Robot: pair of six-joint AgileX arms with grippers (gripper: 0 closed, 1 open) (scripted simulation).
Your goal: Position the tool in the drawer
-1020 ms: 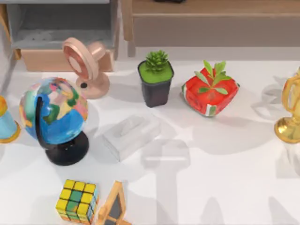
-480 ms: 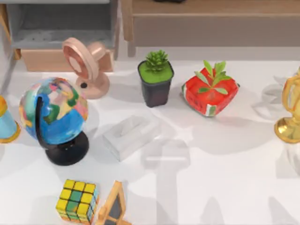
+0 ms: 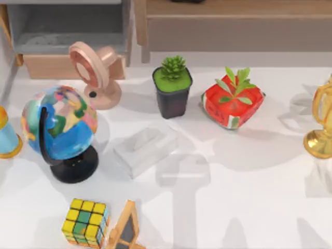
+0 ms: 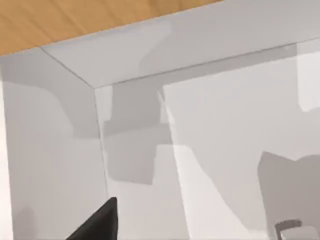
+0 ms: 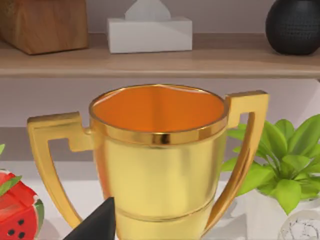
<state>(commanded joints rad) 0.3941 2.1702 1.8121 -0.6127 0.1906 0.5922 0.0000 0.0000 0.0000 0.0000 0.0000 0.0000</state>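
Note:
The drawer (image 3: 52, 66) stands pulled open at the table's far left, with grey inner walls and a tan wood front panel. In the left wrist view, a dark part of my left gripper (image 4: 97, 225) hangs before grey panels (image 4: 210, 150) that meet in a corner under a tan wood strip. A small whitish-grey piece with a dark edge (image 4: 295, 231) pokes in at that view's rim; I cannot tell whether it is the tool. A dark part of my right gripper (image 5: 97, 225) hovers close in front of a gold trophy (image 5: 160, 160).
On the table stand a pink fan (image 3: 93, 72), a globe (image 3: 59, 129), a white tissue box (image 3: 145, 150), a Rubik's cube (image 3: 85, 222), a small wooden frame (image 3: 124, 231), a potted succulent (image 3: 173, 85), a red watermelon-pattern planter (image 3: 232, 104) and the trophy (image 3: 321, 124). A brown shelf (image 3: 233, 21) runs along the back.

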